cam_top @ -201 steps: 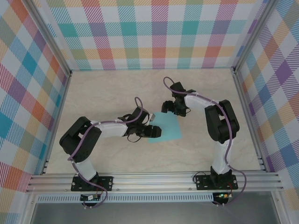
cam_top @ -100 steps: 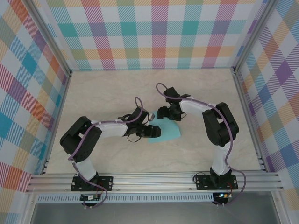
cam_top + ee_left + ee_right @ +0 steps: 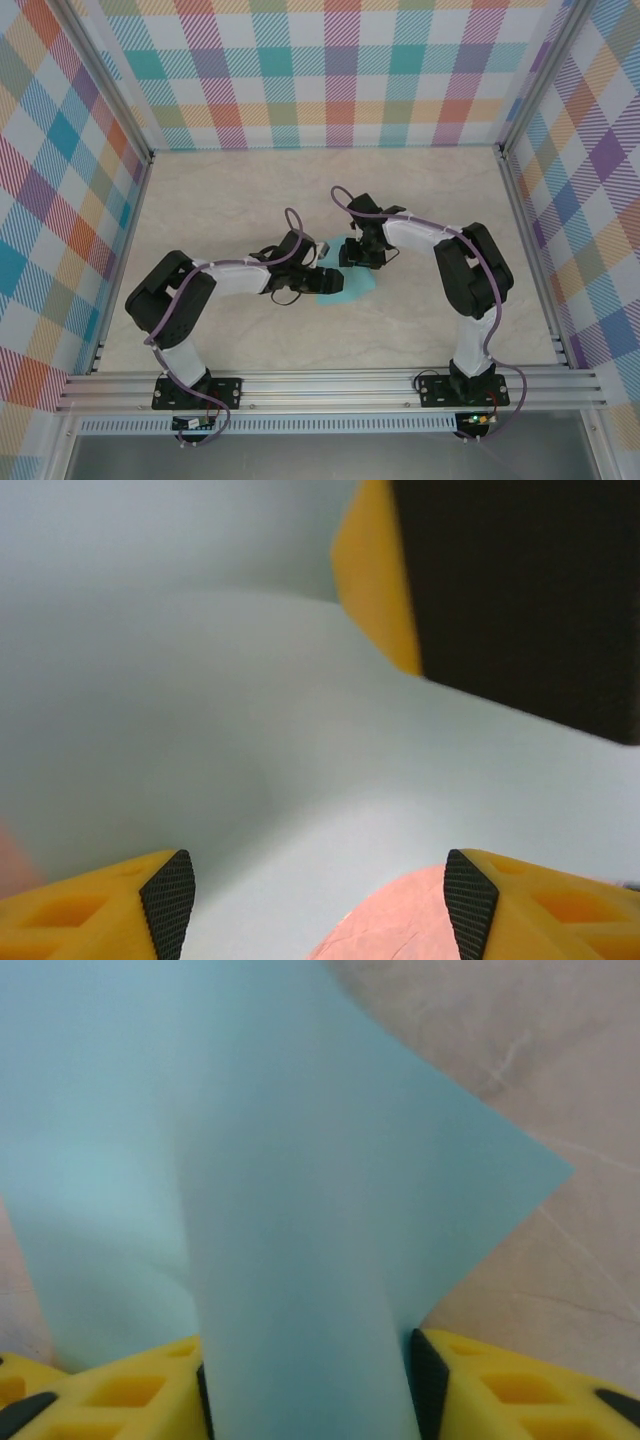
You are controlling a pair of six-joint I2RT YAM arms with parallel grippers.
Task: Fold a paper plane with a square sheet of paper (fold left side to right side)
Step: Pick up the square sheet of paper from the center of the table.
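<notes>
Beige marbled tabletop [image 3: 430, 200] underfoot. Nearest, the left gripper [image 3: 326, 283] reaches in from nine o'clock, its fingers spread apart over the thin light-turquoise square sheet of paper [image 3: 357, 288] at table centre. Beyond, at the sheet's twelve o'clock, the right gripper [image 3: 352, 258] is closing on a lifted, curling edge. I'd carry that edge across low and square, with the edges matched before anything presses the crease.
</notes>
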